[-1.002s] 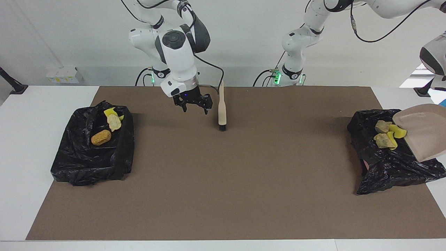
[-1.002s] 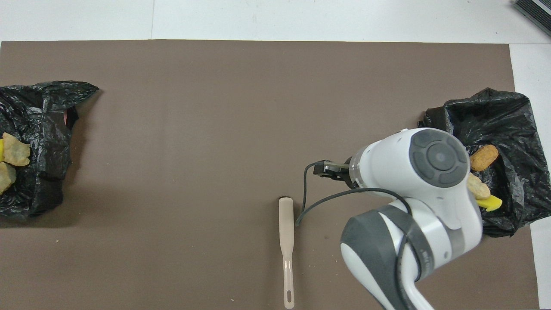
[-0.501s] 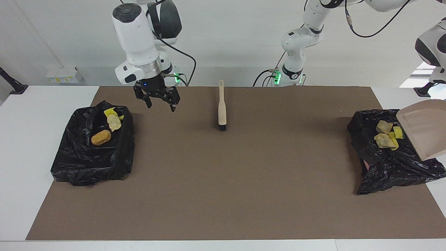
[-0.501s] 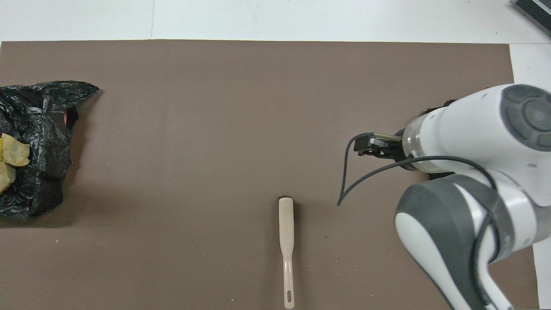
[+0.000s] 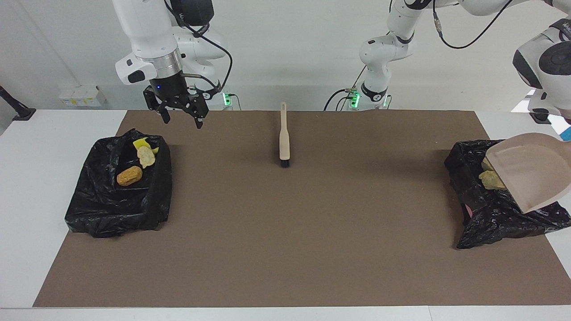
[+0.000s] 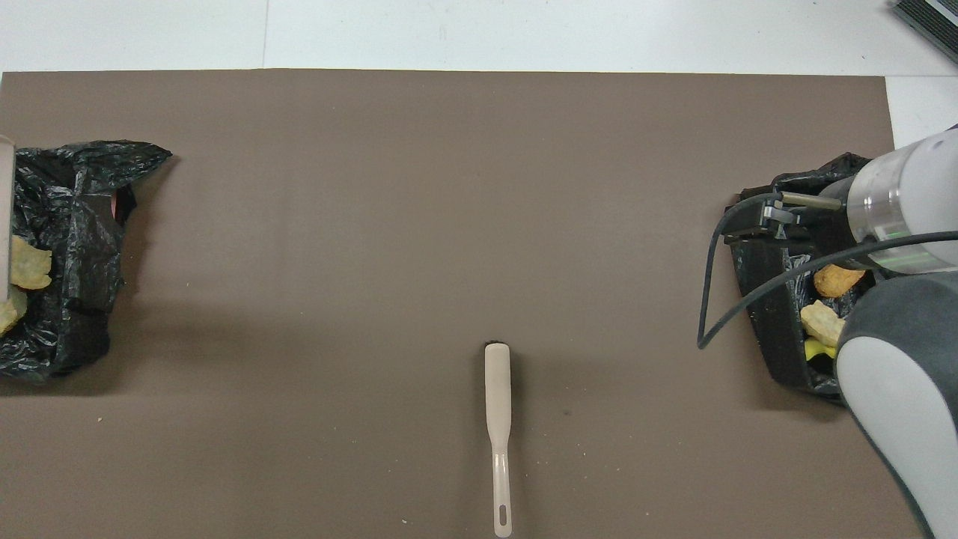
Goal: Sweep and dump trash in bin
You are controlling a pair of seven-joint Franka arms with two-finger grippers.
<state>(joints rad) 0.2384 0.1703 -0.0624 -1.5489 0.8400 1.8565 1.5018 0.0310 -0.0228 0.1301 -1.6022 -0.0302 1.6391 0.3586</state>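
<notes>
Fingers (image 5: 196, 121) of the right gripper (image 5: 180, 117) hang spread apart and hold nothing, up in the air over the brown mat (image 5: 285, 232) beside the black bag (image 5: 120, 196) at the right arm's end of the counter (image 5: 44, 178). Inside that bag lie an orange-brown lump (image 5: 129, 175), a pale lump (image 5: 146, 156) and a yellow sponge piece (image 5: 141, 143). A brush (image 5: 283, 136) lies flat on the mat between the two arm bases, bristles pointing away from the robots. At the left arm's end a second black bag (image 5: 499, 214) holds a pale beige lump (image 5: 490, 179), partly covered by the beige dustpan (image 5: 528, 176) tilted over the bag; the left gripper is cut off at the frame edge, so whether its fingers pinch the dustpan cannot be told. From the overhead camera, the right gripper (image 6: 771, 217) sits over the mat-side edge of its bag (image 6: 778, 329), its fingers mostly hidden by the wrist, with the orange-brown lump (image 6: 836, 280), pale lump (image 6: 819, 320) and yellow piece (image 6: 819, 349) showing under the arm. The brush (image 6: 498, 419) lies near the robots' edge of the mat. The other bag (image 6: 67, 247) shows pale scraps (image 6: 28, 263) at the frame border, with a sliver of the dustpan (image 6: 5, 209) over them.
</notes>
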